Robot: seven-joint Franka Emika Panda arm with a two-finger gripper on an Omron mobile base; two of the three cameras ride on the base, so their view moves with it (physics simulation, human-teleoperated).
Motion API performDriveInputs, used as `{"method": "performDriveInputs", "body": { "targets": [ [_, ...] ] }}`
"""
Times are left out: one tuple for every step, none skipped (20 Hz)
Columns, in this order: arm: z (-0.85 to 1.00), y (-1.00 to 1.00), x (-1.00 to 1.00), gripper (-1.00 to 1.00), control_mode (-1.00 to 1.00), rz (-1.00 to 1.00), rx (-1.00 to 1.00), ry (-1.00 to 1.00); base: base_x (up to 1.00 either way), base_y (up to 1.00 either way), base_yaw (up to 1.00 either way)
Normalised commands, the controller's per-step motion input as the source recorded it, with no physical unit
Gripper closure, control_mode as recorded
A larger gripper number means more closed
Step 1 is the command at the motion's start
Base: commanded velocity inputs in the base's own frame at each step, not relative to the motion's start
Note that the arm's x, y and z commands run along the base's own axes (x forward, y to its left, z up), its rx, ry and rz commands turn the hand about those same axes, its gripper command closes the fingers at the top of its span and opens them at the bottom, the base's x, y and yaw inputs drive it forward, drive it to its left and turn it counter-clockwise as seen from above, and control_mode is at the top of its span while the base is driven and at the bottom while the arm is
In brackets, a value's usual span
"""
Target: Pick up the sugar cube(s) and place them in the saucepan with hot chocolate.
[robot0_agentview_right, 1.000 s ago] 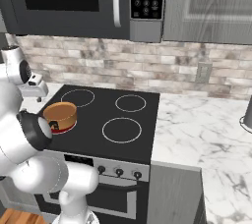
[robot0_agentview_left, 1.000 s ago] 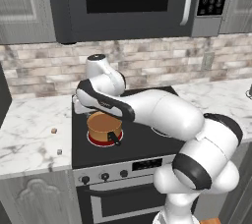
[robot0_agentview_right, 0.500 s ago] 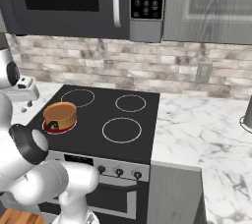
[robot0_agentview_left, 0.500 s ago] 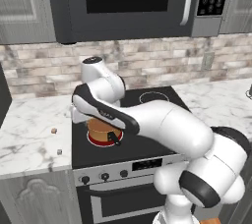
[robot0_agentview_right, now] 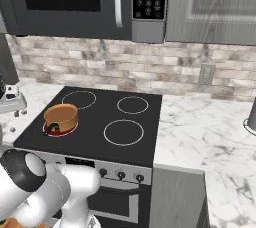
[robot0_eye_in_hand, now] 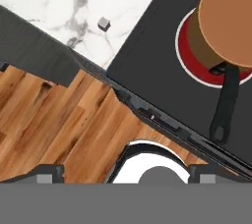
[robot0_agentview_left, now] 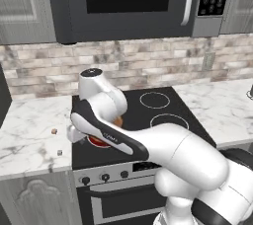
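The copper saucepan with its flat brown hot chocolate stands on the glowing red front-left burner, black handle pointing to the stove's front. In the hand view the saucepan fills the upper right. A tan sugar cube and a greyish sugar cube lie on the marble counter left of the stove; the greyish sugar cube is a speck in the hand view. My gripper hovers over the stove's left edge, between pan and cubes. The gripper is open, with nothing between its tips.
The black stovetop has three unlit burners. Marble counter runs left of it, more counter to the right. A microwave hangs above. The hand view looks past the counter's front edge to the wooden floor.
The arm has swung left, carrying the hand from above the saucepan to the stove's left edge near the counter. The saucepan and cubes have not moved. The jaws stay wide.
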Motion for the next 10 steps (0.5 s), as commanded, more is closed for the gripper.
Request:
{"method": "performDriveInputs", "body": {
  "targets": [
    [0.00, 0.56, -0.11, -1.00, -1.00, 0.43, 0.00, 0.16, 0.00, 0.00, 0.00],
    [0.00, 0.59, -0.09, -1.00, -1.00, 0.45, 0.00, 0.15, 0.00, 0.00, 0.00],
    [0.00, 0.59, -0.04, -1.00, -1.00, 0.45, 0.00, 0.14, 0.00, 0.00, 0.00],
    [0.00, 0.61, 0.00, -1.00, -1.00, 0.47, 0.00, 0.13, 0.00, 0.00, 0.00],
    [0.00, 0.59, 0.00, -1.00, -1.00, 0.46, 0.00, 0.14, 0.00, 0.00, 0.00],
    [0.00, 0.59, -0.05, -1.00, -1.00, 0.44, 0.00, 0.14, 0.00, 0.00, 0.00],
    [0.00, 0.49, -0.07, -1.00, -1.00, 0.37, 0.00, 0.10, 0.00, 0.00, 0.00],
    [0.00, 0.39, -0.02, -1.00, -1.00, 0.30, 0.00, 0.07, 0.00, 0.00, 0.00],
    [-0.10, 0.27, 0.00, -1.00, -1.00, 0.21, 0.00, 0.07, 0.00, 0.00, 0.00],
    [-0.23, 0.25, 0.00, -1.00, -1.00, 0.15, -0.02, 0.12, 0.00, 0.00, 0.00]
  ]
}}
